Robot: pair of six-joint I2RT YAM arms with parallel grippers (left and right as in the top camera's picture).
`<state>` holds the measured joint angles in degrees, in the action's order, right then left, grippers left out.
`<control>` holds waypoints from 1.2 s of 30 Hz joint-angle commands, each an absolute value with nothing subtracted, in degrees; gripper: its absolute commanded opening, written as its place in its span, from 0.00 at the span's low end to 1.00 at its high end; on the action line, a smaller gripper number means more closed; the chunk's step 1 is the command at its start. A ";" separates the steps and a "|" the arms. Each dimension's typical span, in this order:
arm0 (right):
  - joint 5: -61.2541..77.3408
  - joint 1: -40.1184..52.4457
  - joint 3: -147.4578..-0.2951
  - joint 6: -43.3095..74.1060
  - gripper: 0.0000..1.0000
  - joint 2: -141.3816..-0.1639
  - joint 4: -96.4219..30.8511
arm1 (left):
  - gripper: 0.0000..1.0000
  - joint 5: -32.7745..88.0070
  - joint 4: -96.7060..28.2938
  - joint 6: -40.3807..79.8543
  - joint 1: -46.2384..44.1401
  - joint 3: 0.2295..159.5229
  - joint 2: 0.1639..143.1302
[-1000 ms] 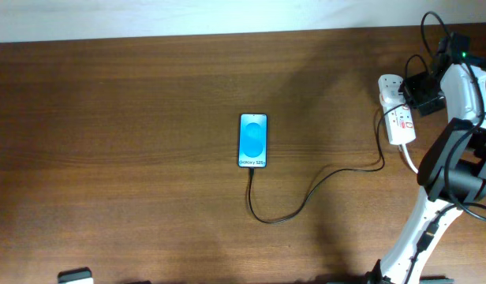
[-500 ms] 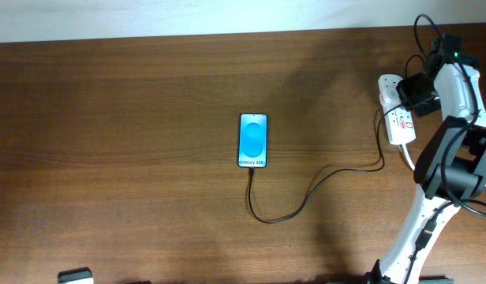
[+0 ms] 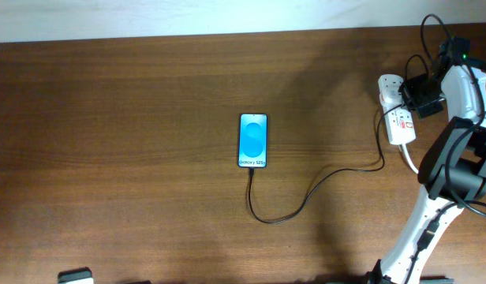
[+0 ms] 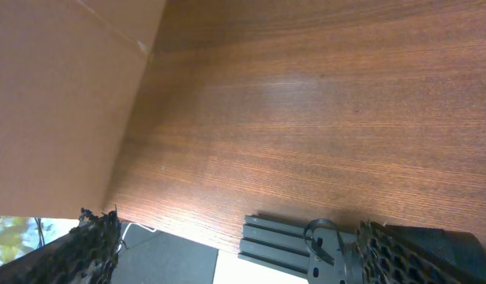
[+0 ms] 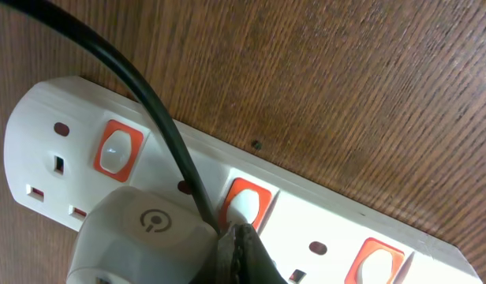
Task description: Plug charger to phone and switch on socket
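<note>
The phone [image 3: 253, 140] lies mid-table with its blue screen lit. The black charger cable [image 3: 306, 196] runs from the phone's near end in a loop toward the white socket strip [image 3: 397, 118] at the far right. In the right wrist view the strip [image 5: 330, 213] shows orange-red switches and a grey-white adapter [image 5: 140, 233] plugged in, with the black cable [image 5: 160, 130] rising from it. My right gripper [image 5: 244, 241] is shut, its tip pressed against the middle switch [image 5: 244, 203]. My left gripper's fingers [image 4: 227, 252] are spread apart and empty at the table's near edge.
The strip's thick white cord [image 3: 411, 162] trails toward the right arm's base [image 3: 456, 177]. A black slotted bracket [image 4: 290, 241] sits on the table edge in the left wrist view. Bare wood lies around the phone.
The right arm shifted slightly left over the strip half a second ago, then came back right; the gripper stays over the strip's switches. Phone and cable have not moved.
</note>
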<state>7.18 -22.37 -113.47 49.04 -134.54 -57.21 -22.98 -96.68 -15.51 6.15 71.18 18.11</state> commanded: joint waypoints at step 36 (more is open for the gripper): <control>3.73 -19.51 -122.89 47.44 0.04 -138.43 -64.66 | 1.00 -23.20 -96.71 -16.14 5.89 71.29 17.78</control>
